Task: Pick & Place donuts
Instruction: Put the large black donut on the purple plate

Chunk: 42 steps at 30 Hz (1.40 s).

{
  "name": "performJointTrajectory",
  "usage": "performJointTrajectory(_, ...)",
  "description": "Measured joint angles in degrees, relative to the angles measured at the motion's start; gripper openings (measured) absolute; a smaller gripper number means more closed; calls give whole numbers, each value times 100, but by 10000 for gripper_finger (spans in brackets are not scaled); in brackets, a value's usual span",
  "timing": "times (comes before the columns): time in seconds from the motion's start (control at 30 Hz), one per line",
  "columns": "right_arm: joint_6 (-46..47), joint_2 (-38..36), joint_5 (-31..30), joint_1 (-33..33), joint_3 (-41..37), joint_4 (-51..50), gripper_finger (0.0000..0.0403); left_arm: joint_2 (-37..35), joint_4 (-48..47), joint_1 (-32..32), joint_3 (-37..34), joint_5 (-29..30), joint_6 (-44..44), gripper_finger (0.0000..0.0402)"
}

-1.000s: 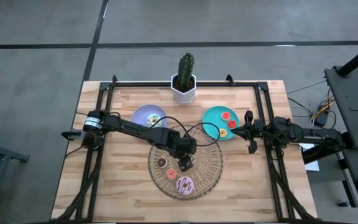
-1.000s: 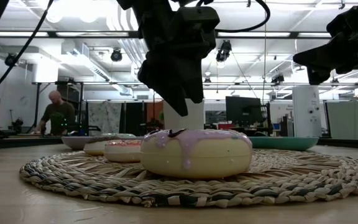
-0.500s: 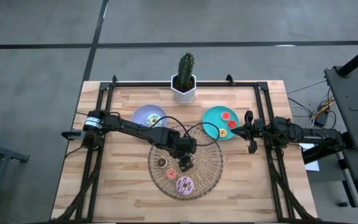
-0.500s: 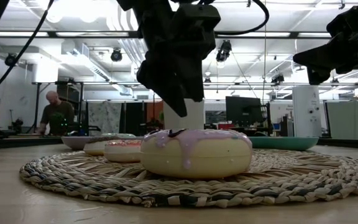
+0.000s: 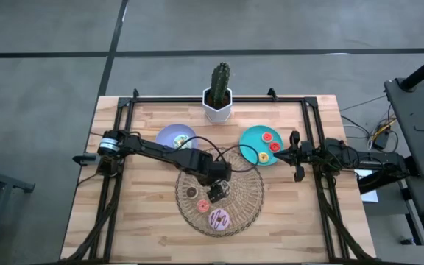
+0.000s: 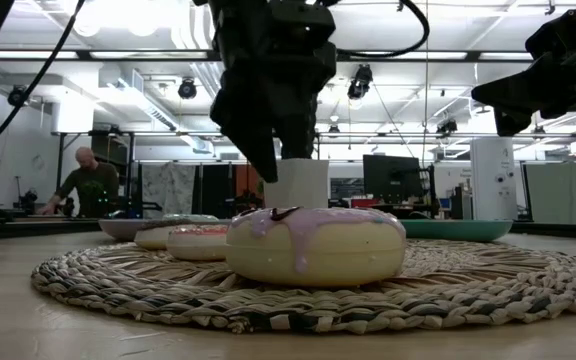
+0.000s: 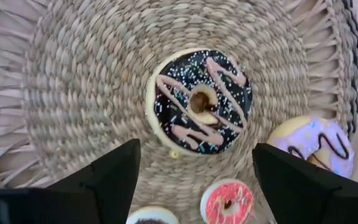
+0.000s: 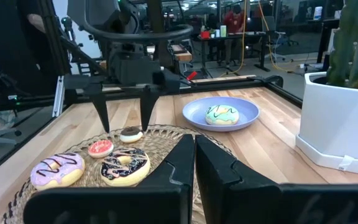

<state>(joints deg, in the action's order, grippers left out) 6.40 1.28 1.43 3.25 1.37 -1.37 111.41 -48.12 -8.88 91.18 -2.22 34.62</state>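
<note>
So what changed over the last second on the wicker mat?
The left gripper opened its fingers wider and shifted slightly to the left, hovering open above the dark chocolate donut, which lies free on the wicker mat. Nothing was grasped. The pink donut, the small red donut and the shut right gripper by the teal plate stayed put.

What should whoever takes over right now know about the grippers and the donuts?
Left gripper: open, hovering over the brown-iced donut on the wicker mat.
Right gripper: shut, empty, waiting beside the teal plate.
Done: white-green donut on the lavender plate; three tiny donuts on the teal plate.
Left on the mat: the brown-iced donut, pink donut, tiny red donut, tiny dark donut.
</note>
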Motion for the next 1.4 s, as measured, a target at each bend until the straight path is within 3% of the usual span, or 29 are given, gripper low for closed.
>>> performJointTrajectory(0.33,1,2,0,1,0,-1,8,46,-63,17,241,10,-72,278)
performJointTrajectory(0.7,1,0,-2,1,0,1,8,594,-660,92,899,129,18,277)
performJointTrajectory(1.4,1,24,-2,1,0,0,8,1203,-891,90,1171,128,58,277)
